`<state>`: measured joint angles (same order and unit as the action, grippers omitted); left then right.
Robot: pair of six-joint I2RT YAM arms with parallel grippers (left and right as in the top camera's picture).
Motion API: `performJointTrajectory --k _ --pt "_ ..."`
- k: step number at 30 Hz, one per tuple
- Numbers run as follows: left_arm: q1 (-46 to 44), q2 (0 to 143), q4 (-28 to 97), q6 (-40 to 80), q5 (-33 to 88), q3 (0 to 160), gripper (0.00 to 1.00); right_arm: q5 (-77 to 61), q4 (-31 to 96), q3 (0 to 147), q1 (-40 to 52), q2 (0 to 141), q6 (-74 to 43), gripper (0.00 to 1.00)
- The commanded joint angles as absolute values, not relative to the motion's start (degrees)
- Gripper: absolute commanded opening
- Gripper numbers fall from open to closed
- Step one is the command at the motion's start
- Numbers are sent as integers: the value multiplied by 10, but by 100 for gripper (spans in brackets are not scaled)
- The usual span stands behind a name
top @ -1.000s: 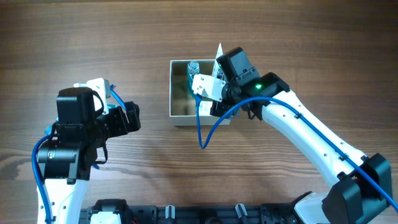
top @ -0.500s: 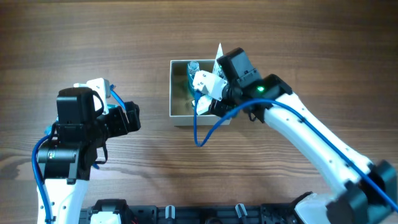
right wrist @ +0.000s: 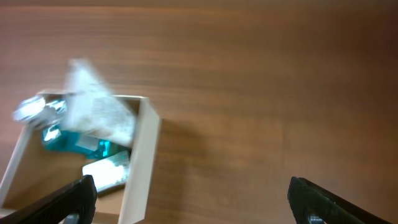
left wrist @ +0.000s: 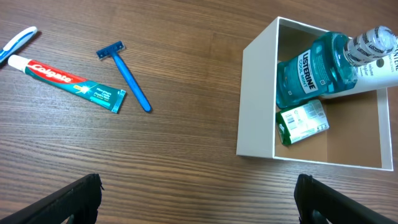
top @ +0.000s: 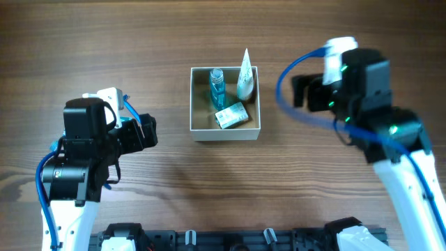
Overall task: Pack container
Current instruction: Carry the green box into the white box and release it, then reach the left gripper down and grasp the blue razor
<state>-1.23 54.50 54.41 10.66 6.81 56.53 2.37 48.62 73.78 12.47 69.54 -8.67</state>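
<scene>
The container (top: 224, 134) sits mid-desk (top: 125, 42), between my two arms. Inside it lie a teal bottle (left wrist: 308, 78) labelled LISTERINE, a white tube (top: 244, 73) propped at the far right corner, and a small green box (left wrist: 301, 121) whose print I cannot read. Well apart from it on the wood lie a Colgate tube (left wrist: 65, 78), a blue razor (left wrist: 127, 74) and a toothbrush (left wrist: 17, 42). My left fingers (left wrist: 78, 199) and right fingers (right wrist: 68, 199) are spread wide, holding nothing.

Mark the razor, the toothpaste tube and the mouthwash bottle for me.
razor (left wrist: 132, 81): left wrist view, middle of the blue handle.
toothpaste tube (left wrist: 65, 78): left wrist view, middle of the tube body.
mouthwash bottle (left wrist: 310, 70): left wrist view, label on the teal body.
</scene>
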Motion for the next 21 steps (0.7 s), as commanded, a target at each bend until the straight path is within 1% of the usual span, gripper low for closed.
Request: performJointTrajectory --k 1,5,9,15,21 --pt "-17 546 542 123 83 578 100 -73 507 738 55 738 -166 100" --pt "-17 558 538 163 66 579 100 -104 541 738 17 793 -165 100" --pt "-14 614 516 200 63 606 99 -106 565 738 14 853 -140 100" --pt "10 800 517 270 32 714 98 -106 569 738 14 895 -117 100" --pt "18 968 511 346 32 730 98 -106 573 738 14 895 -106 100"
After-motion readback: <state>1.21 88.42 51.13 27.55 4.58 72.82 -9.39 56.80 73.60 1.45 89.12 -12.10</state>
